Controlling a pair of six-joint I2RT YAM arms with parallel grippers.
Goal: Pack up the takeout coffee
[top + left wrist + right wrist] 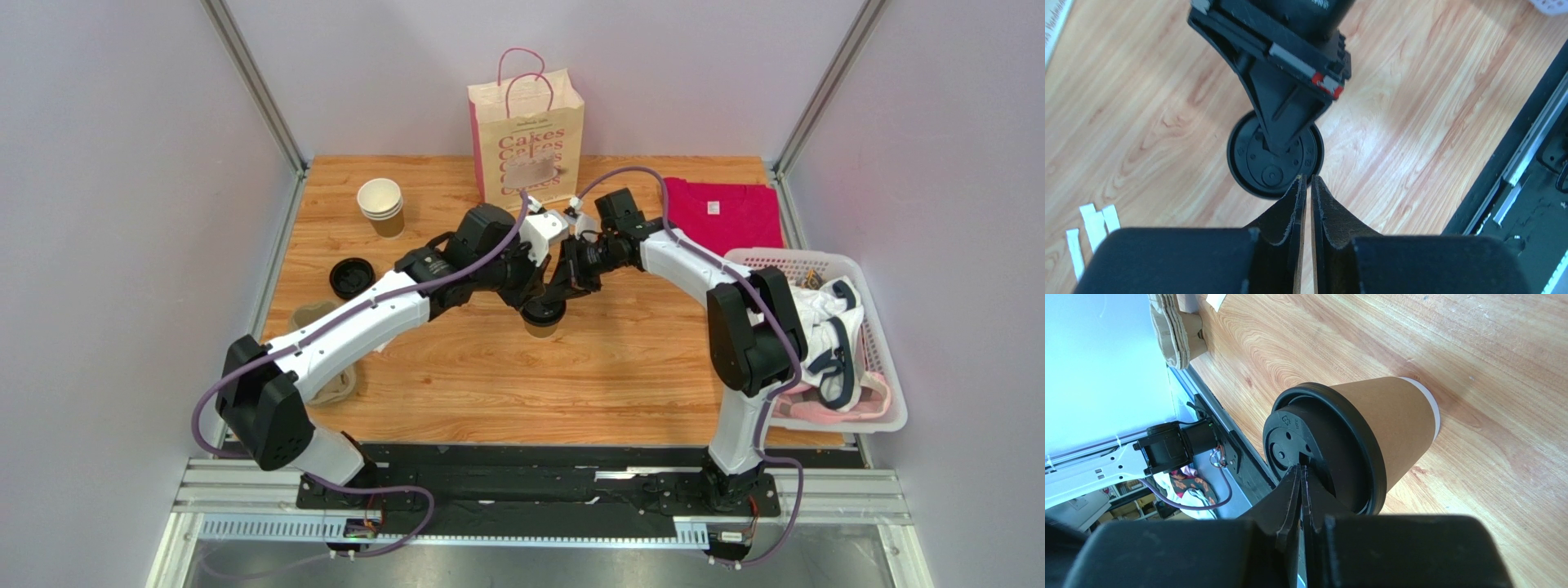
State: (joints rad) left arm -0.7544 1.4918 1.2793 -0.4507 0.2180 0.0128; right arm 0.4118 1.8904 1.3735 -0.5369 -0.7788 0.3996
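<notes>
The takeout coffee, a brown kraft cup with a black lid, stands upright at the table's middle. My right gripper is shut, and its fingertips rest on top of the lid. It shows from above in the left wrist view, over the lid. My left gripper is shut and empty, its tips well above the lid. In the top view both grippers meet over the cup, the left one and the right one.
A cream paper bag with pink handles stands at the back. A stack of paper cups and a loose black lid lie at the left. The grey pulp carrier lies under my left arm. A pink shirt and a white basket are at the right.
</notes>
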